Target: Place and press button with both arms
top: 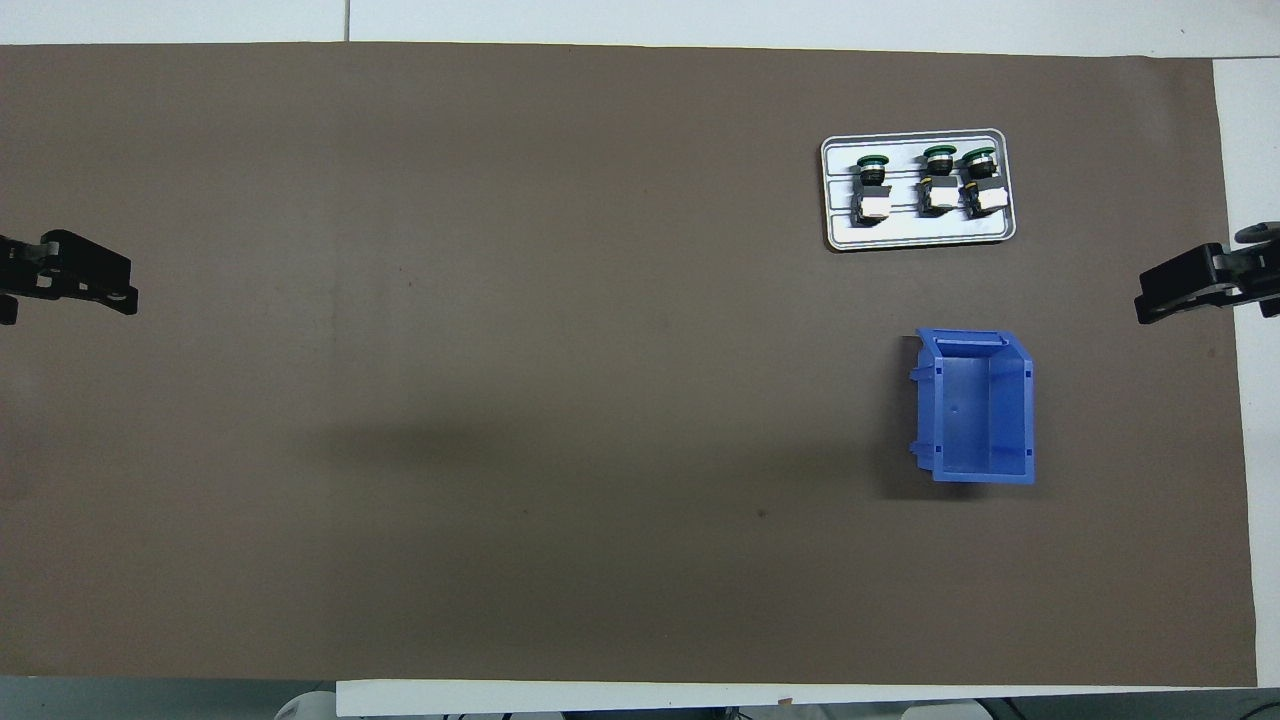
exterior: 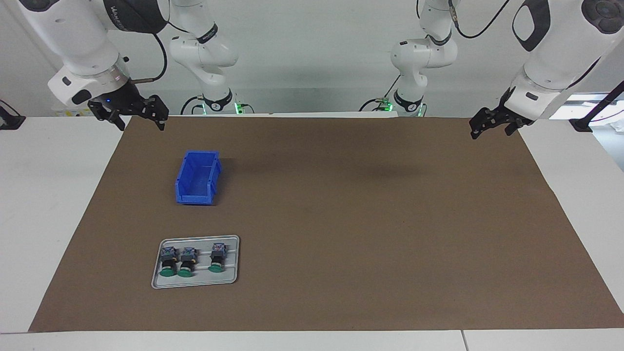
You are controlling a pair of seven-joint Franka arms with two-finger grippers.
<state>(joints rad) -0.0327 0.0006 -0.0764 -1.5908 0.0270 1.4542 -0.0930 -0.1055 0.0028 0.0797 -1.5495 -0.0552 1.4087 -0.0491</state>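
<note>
A: What is cut off or hard to read?

B: In the overhead view only the tips of the left gripper [top: 70,280] and the right gripper [top: 1195,285] show at the picture's edges. The facing view shows both raised over the robots' edge of the brown paper mat [exterior: 341,219], each at its own arm's end, fingers apart and holding nothing. Both arms wait.

A: And the containers, starting nearest the robots?

B: The open blue plastic bin [exterior: 197,178] sits on the mat toward the right arm's end, with nothing visible inside. Farther from the robots than the bin, and apart from it, lies the flat grey rectangular tray [exterior: 195,282].

A: What does the tray hold?

B: Three green-capped push-buttons with black collars [exterior: 187,262], lying on their sides in a row, caps pointing away from the bin. Two lie close together; the third is slightly apart.
</note>
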